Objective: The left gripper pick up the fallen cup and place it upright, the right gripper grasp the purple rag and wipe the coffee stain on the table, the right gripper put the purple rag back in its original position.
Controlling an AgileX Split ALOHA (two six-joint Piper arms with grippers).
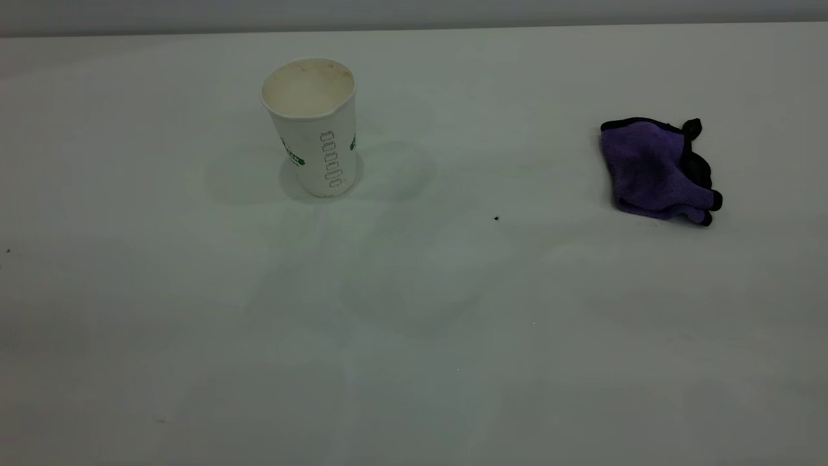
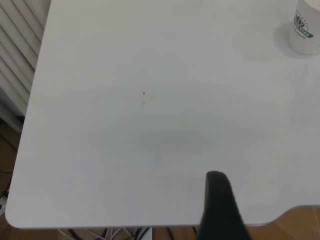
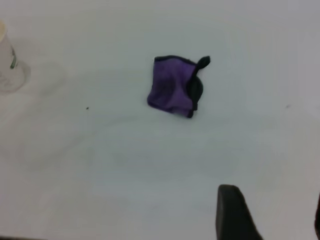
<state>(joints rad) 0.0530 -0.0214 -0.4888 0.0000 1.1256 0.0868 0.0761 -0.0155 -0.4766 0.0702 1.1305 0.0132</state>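
The cup (image 1: 312, 126) stands upright on the table (image 1: 414, 362), mouth up, toward the far left of the exterior view — so the first step looks done. The rag (image 1: 654, 169) lies crumpled on the table well to the right of the cup, with nothing gripping it. Between the two, nearer the rag, there is only a tiny black speck (image 1: 496, 219); no glossy round coffee blot shows anywhere on the tabletop, only faint smeared traces in the middle. Judging from that, the wipe is finished and the rag is set down again, so the whole task looks complete or very nearly so.

Neither arm appears in the exterior view. In the left wrist view one dark finger of the left gripper (image 2: 220, 205) hangs over the near table edge, well away from the cup and holding nothing — whether its jaws are apart I cannot tell from one finger. In the right wrist view the right gripper (image 3: 272, 212) shows two dark fingers set wide apart, released and empty, well back from the rag.
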